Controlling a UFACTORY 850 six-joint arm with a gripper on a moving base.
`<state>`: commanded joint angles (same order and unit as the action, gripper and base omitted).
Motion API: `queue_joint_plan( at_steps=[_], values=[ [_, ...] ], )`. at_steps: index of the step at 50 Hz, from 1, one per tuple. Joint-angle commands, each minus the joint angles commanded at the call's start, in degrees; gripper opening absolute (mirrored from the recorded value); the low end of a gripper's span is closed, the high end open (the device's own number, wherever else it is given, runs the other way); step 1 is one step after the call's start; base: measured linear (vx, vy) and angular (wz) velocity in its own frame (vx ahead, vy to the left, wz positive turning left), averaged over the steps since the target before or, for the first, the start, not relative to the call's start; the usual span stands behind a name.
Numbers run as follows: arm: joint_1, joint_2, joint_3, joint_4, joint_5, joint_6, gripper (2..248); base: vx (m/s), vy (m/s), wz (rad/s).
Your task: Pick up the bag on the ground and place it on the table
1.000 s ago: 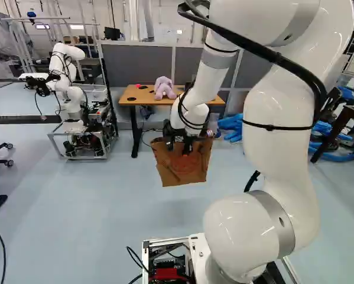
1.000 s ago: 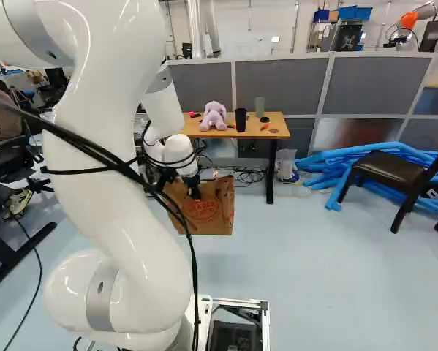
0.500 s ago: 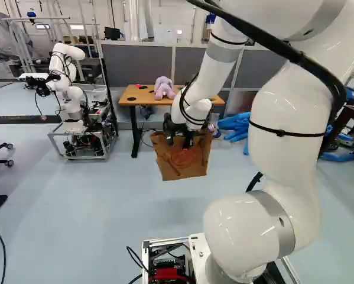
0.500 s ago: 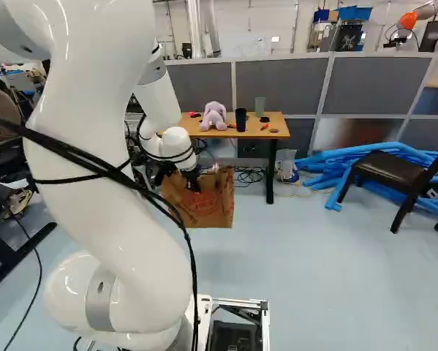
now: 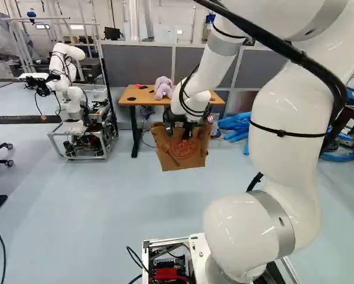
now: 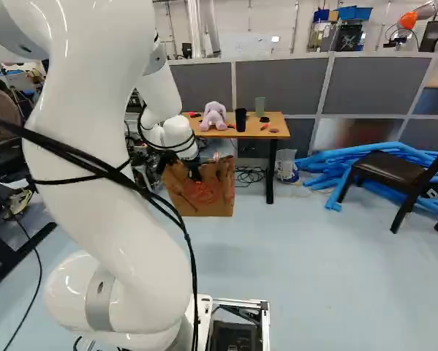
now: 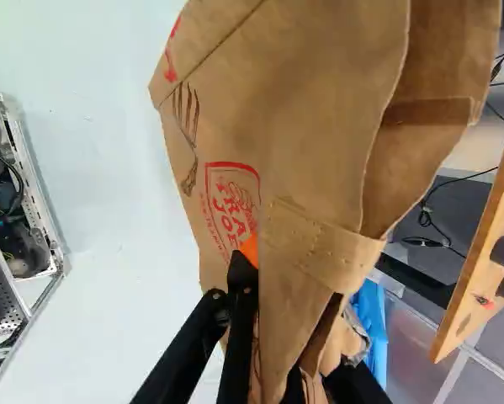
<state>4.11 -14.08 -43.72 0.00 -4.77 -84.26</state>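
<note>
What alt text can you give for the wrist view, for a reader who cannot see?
A brown paper bag with red print is pinched by a black, orange-padded gripper and stretches out ahead of it. Pale blue floor shows on one side, a wooden tabletop on the other.

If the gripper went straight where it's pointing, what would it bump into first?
The gripper would probably meet the brown bag it holds, spread just ahead. After that, maybe the floor; depth is unclear.
</note>
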Motion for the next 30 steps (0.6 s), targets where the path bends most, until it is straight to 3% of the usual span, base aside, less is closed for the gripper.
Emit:
queue_joint_plan(
  at_steps=[30],
  values=[
    [-0.36, 0.67, -4.94, 0.0, -10.08, 0.0, 21, 0.0, 0.0, 0.0]
  ],
)
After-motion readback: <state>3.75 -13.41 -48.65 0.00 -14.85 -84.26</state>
